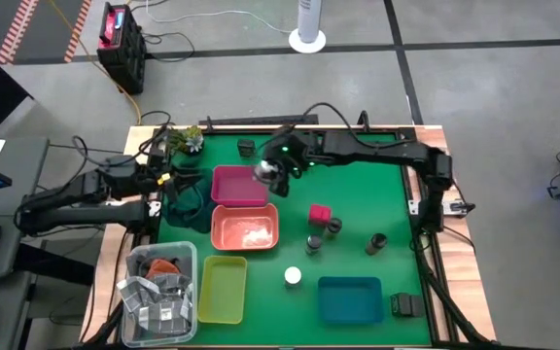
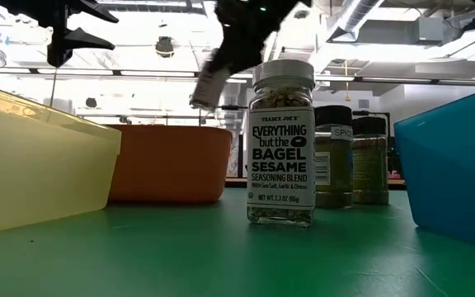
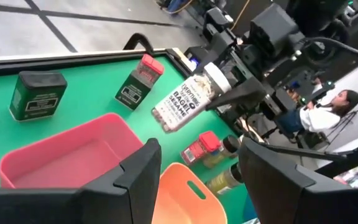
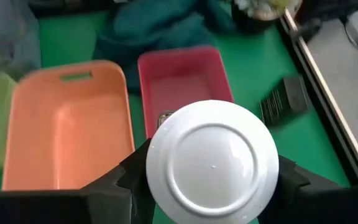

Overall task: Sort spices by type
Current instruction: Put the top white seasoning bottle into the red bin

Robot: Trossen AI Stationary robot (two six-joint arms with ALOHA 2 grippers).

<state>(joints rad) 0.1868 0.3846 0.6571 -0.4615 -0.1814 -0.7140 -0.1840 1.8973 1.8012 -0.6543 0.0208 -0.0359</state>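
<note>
As right pincer (image 1: pixel 272 173) grips it, jar (image 3: pixel 185 104) reads "BAGEL SESAME".

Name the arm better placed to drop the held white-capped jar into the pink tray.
Right: its gripper holds the white-capped jar above the pink tray. The left gripper waits at the table's edge.

In the right wrist view, the round white cap (image 4: pixel 213 160) of the held jar hides the jar's body and part of the pink plastic tray (image 4: pixel 182 78). In the low view, the yellow tray (image 2: pixel 31 161) and blue tray (image 2: pixel 456 169) are cut off by the picture's edges.
</note>
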